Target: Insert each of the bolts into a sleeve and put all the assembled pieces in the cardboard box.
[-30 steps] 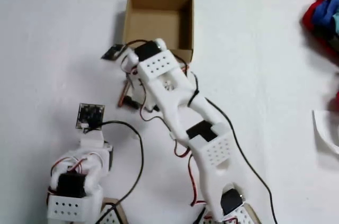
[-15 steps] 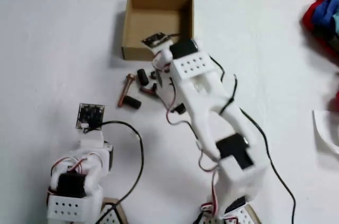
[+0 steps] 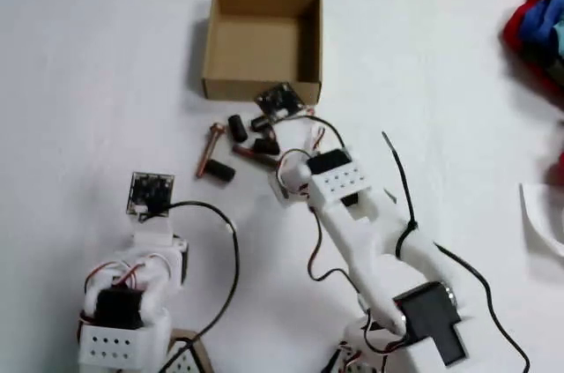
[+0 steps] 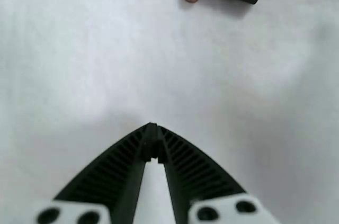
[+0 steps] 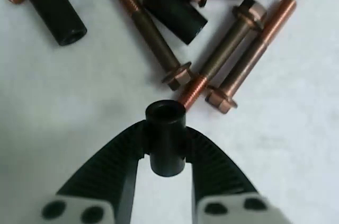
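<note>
Note the sleeve [image 5: 166,152]: a short black cylinder with a hollow bore, standing upright with its open end up. The right gripper [image 5: 166,128] clamps it between both fingers, above the white table [image 3: 88,82].

Just beyond it lie the loose bolts [image 5: 151,30], copper-coloured with flanged hex heads and threaded tips. Several cross or touch one another, with two spare sleeves [image 5: 54,8] on their sides among them.

In the high view this cluster sits between the right arm and the near wall of the cardboard box [image 3: 251,88].

White table surface extends left of the box and between the arms. The table's far edge runs just behind the box.

The box is open-topped. Its floor appears bare, though the near wall hides part of it.

The left gripper [image 4: 152,128] is closed tip to tip on nothing, low over the table.
</note>
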`<state>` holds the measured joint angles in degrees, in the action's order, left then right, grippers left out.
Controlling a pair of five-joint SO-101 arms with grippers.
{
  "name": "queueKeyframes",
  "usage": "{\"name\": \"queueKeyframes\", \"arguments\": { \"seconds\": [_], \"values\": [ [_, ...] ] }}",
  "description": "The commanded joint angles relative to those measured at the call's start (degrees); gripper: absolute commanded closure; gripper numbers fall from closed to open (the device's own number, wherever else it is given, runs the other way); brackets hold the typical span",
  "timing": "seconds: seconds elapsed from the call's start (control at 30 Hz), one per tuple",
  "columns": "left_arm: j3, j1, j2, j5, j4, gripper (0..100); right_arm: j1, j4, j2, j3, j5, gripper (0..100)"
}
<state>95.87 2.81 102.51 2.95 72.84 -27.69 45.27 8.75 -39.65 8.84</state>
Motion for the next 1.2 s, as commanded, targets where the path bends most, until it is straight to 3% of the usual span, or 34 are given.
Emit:
{"name": "queueKeyframes", "arguments": {
  "seconds": [0.0,0.07,0.27,0.47,0.63,0.8,0.93,1.17],
  "values": [
    [1.2,-0.4,0.7,0.1,0.0,98,-1.5,-2.9,3.6,-0.1,-0.4,97.5],
    [1.2,-0.4,0.7,0.1,-0.4,98,-2.7,-2.6,3.2,-0.4,-0.4,97.5],
    [1.2,0.4,0.7,-0.1,-11.6,98,-3.3,-4.9,3.0,-3.0,0.0,97.8],
    [1.2,12.0,0.8,-0.4,-20.4,98,-5.0,-11.5,3.1,-6.0,0.1,97.5],
    [0.3,17.2,0.8,-0.2,-33.6,98,-4.4,-11.6,3.0,-6.1,2.7,97.5],
    [0.8,18.9,0.6,-1.0,-32.5,98,-4.5,-11.7,3.0,-6.1,3.3,97.6],
    [0.8,12.3,0.4,-10.1,-28.8,98,-4.5,-13.5,3.0,-6.8,3.3,97.5],
    [1.3,9.8,-1.0,-11.1,-32.2,98,-4.4,-13.9,3.0,-6.8,3.3,97.5]
  ]
}}
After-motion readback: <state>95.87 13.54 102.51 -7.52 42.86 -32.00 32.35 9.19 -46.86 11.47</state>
